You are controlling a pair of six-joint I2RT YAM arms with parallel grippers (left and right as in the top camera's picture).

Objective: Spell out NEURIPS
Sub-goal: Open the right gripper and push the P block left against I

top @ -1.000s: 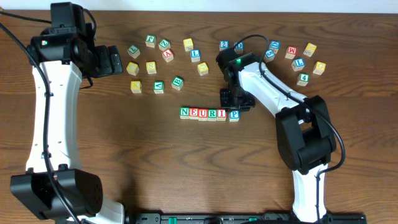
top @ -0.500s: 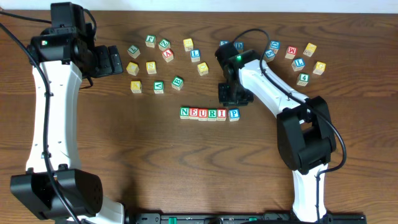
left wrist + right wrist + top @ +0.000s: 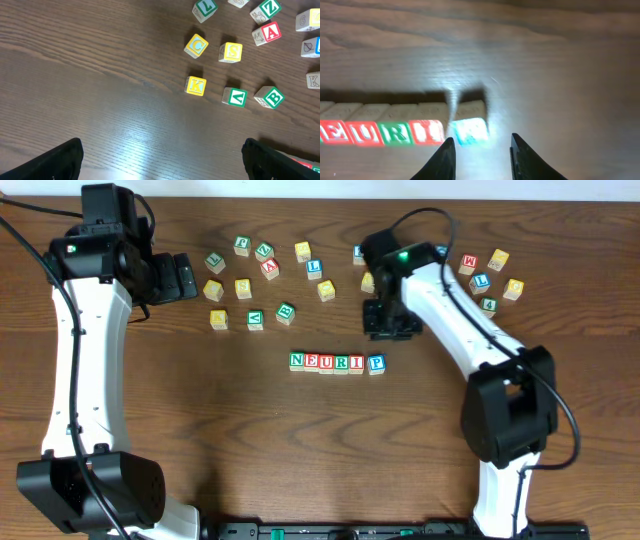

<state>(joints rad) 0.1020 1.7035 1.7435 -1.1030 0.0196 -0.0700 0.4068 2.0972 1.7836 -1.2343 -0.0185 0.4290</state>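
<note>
At the centre of the table (image 3: 300, 450), five cubes stand in a touching row (image 3: 337, 363) reading N, E, U, R, I, with P just apart from the I. The P cube (image 3: 376, 364) stands at the end nearest the right arm (image 3: 440, 300). The S cube (image 3: 243, 287), yellow-faced, lies in the loose scatter toward the far edge. It is near the C cube (image 3: 213, 289) but not touching it, and well apart from the row.

The right arm's jaws hover just beyond the P cube, partly apart and holding nothing. The jaws of the left arm (image 3: 85, 350) stand fully apart and empty beside the scatter, close to the S cube.

Judged from this layout, the step in hand is placing the P, and the next is fetching the S, the last letter needed.

1. Select the arm with the clearer path. The left arm appears nearer to the S cube.
2. Descend from directly above, so that you straddle two opposite free faces of the S cube. Keep the jaws clear of the C cube on one side.
3. Close squarely on flat faces, not corners, so that the cube does not twist.
4. Carry the cube high enough to pass over the row.
5. Set it down just beside the P cube, letter upward and reading the same way as the others.
6. Release before withdrawing, and lift straight up. A sideways exit risks nudging the finished letters out of line.
</note>
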